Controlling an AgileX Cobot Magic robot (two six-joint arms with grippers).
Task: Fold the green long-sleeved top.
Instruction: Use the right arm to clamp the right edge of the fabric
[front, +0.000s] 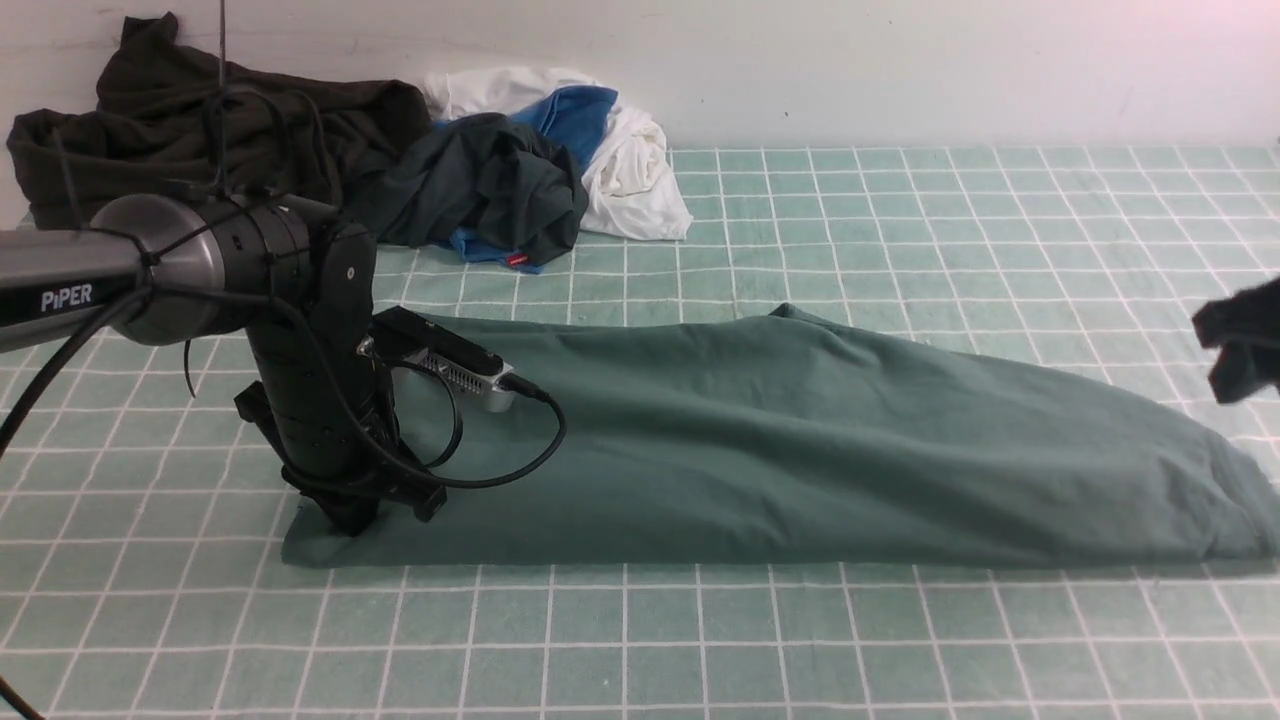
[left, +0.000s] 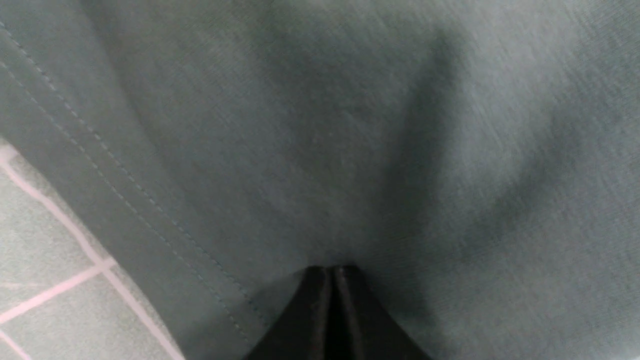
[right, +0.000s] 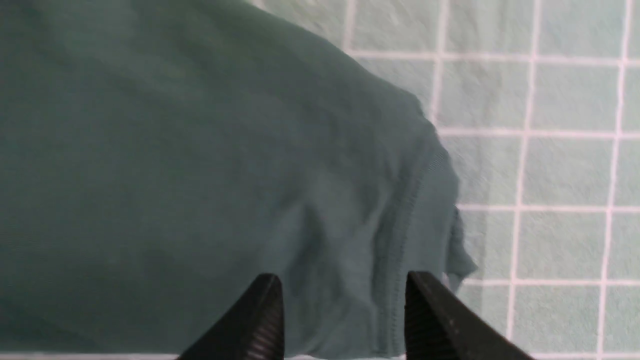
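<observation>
The green long-sleeved top (front: 800, 440) lies as a long band across the checked table. My left gripper (front: 350, 520) stands on its left end by the near corner. In the left wrist view the jaws are together with their tips (left: 331, 270) pinched into the green cloth (left: 300, 125) beside the stitched hem, and creases run toward them. My right gripper (front: 1240, 345) hovers at the right edge of the front view, above the top's right end. Its fingers stand apart (right: 345, 285) over a ribbed edge of the top (right: 200, 175), with nothing between them.
A pile of clothes sits at the back left against the wall: a black-brown garment (front: 200, 130), a blackish-green one (front: 480, 190) and a white and blue one (front: 620, 150). The green checked tablecloth (front: 640, 640) surrounds the top.
</observation>
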